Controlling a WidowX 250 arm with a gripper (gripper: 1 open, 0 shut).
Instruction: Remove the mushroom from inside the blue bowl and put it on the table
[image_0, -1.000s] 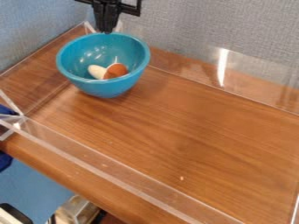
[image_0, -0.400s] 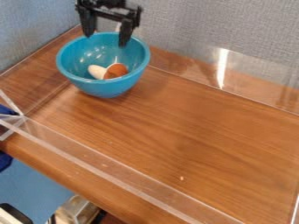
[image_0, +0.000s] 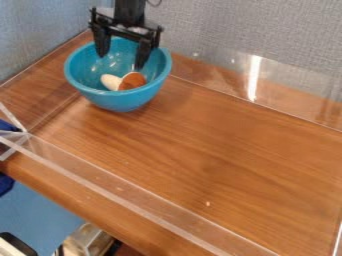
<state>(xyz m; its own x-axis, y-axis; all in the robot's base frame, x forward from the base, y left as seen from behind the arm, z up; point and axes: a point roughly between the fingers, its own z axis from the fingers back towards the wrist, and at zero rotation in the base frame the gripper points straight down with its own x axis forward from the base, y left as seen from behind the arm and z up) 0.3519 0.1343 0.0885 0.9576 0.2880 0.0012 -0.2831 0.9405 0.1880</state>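
One bowl (image_0: 118, 74) sits at the far left of the table (image_0: 214, 140), close to the back wall. Inside it lies the mushroom (image_0: 122, 81), its pale stem to the left and its orange-brown cap to the right, resting on the bowl's floor. Above the bowl's far rim hangs the gripper (image_0: 124, 50), pointing down with its two black fingers (image_0: 102, 45) spread wide and nothing between them. To the right, bare wood runs to the clear acrylic walls (image_0: 254, 75).
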